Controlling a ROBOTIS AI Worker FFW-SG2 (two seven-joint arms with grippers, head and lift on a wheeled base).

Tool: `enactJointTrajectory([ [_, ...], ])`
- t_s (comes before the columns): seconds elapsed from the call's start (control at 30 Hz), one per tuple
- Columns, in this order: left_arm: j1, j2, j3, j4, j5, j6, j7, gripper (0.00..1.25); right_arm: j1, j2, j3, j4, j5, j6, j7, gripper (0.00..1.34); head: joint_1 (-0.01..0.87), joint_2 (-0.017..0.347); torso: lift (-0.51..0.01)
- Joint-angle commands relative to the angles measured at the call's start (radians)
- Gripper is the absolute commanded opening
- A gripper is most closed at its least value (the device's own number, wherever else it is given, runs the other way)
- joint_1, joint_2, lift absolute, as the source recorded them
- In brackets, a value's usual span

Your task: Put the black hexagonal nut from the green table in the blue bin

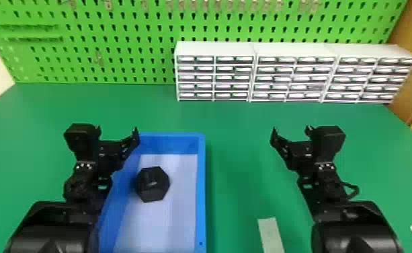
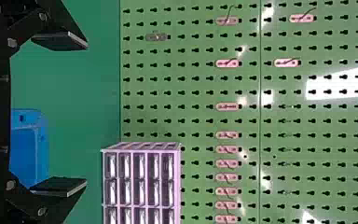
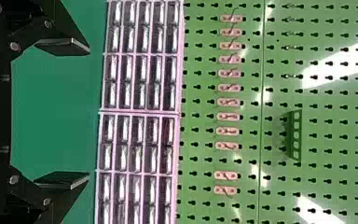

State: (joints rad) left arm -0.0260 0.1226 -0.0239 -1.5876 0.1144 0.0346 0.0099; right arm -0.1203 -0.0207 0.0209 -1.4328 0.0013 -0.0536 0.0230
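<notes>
L gripper (image 1: 117, 129): fingers spread wide apart, R finger overlapping bin's far L corner in head view.
R gripper (image 1: 291, 129): fingers also spread wide, well apart from L gripper, off bin's R side.
Black hex nut (image 1: 153, 184): inside blue bin (image 1: 201, 188), R of L gripper & nearer robot than its fingertips, closer to bin's L wall.
Green table (image 1: 235, 151): under bin.
Pale strip (image 1: 270, 235): on table, nearer robot than R gripper, slightly L.
White drawer units (image 1: 295, 79): beyond R gripper, vs. pegboard (image 1: 121, 43).
</notes>
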Motion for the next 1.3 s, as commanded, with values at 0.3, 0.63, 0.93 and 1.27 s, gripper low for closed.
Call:
enactJointTrajectory([
  [0.3,0.003,-0.003,0.002,0.005,0.014,0.013,0.001,1.01,-0.001,-0.008,0.019,0.008,-0.011,-0.012,-0.006,1.01,0.686,0.051,-0.096],
  [0.63,0.003,-0.004,-0.001,0.005,0.022,0.021,0.001,1.01,0.002,-0.010,0.022,-0.009,-0.011,0.000,-0.006,1.01,0.686,0.051,-0.096],
  [0.93,-0.002,-0.009,-0.017,0.005,0.025,0.022,0.016,1.01,0.002,-0.016,0.004,-0.032,-0.009,0.021,-0.005,1.01,0.686,0.051,-0.096],
  [1.27,-0.003,-0.014,-0.019,0.008,0.030,0.024,0.016,1.00,0.008,-0.016,0.001,-0.044,-0.009,0.026,-0.005,1.01,0.686,0.051,-0.096],
])
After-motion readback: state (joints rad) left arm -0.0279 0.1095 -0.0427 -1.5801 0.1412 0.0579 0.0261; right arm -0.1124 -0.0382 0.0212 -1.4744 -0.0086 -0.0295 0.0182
